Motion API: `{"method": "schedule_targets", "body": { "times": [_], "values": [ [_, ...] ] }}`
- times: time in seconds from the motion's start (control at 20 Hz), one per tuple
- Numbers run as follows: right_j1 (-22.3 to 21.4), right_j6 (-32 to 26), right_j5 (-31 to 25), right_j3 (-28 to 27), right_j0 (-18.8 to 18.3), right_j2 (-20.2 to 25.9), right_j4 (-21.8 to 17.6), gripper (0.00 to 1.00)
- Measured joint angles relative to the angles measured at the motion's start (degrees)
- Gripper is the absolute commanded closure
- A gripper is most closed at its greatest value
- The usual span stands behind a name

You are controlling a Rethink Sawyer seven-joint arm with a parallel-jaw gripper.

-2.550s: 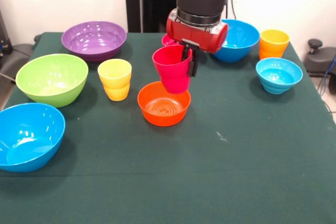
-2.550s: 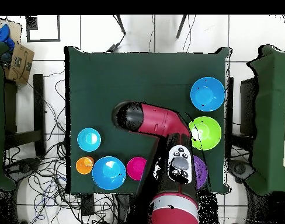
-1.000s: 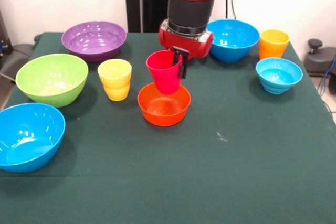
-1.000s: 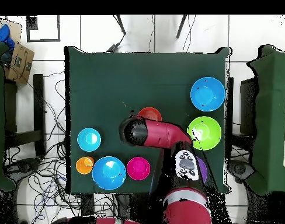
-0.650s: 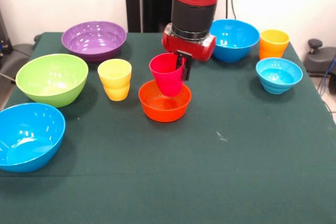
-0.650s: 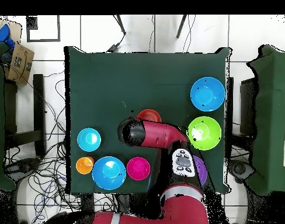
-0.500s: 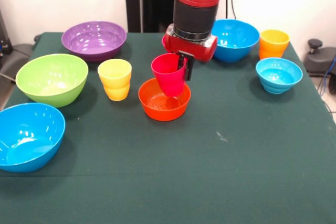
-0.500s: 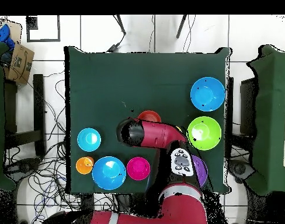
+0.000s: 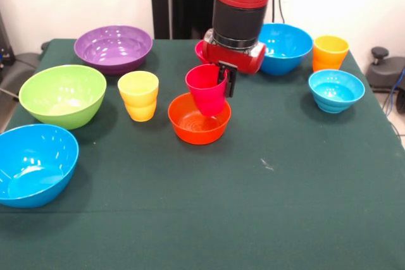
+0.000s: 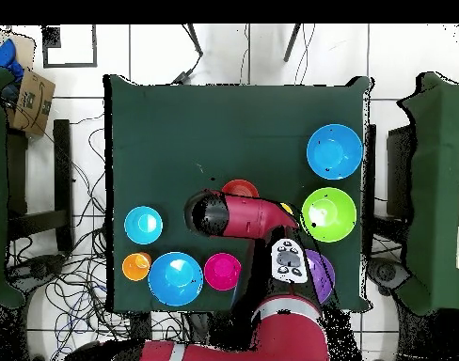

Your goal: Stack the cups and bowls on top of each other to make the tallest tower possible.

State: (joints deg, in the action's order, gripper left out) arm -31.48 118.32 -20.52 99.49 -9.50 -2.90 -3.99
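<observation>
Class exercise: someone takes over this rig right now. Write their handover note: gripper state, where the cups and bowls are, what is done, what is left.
Gripper: shut on the red-pink cup, held tilted over the orange bowl, lower end inside the rim, not released.
Loose on the table: yellow cup, orange cup, purple bowl, green bowl, near blue bowl, far blue bowl, light blue bowl.
Done: nothing stacked.
Left: seat this cup, then stack the rest.
</observation>
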Motion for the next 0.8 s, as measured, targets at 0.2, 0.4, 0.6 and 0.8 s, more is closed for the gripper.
{"method": "schedule_targets", "body": {
  "times": [0.2,0.4,0.6,0.8],
  "values": [
    [0.0,0.0,0.0,0.0,0.1,-0.1,0.0,1.0],
    [0.0,0.0,0.0,0.0,0.3,-0.3,-0.3,1.0],
    [0.0,0.0,0.0,0.0,0.4,-0.8,-1.2,1.0],
    [0.0,0.0,0.0,0.0,0.4,-1.2,-2.2,1.0]
  ]
}}
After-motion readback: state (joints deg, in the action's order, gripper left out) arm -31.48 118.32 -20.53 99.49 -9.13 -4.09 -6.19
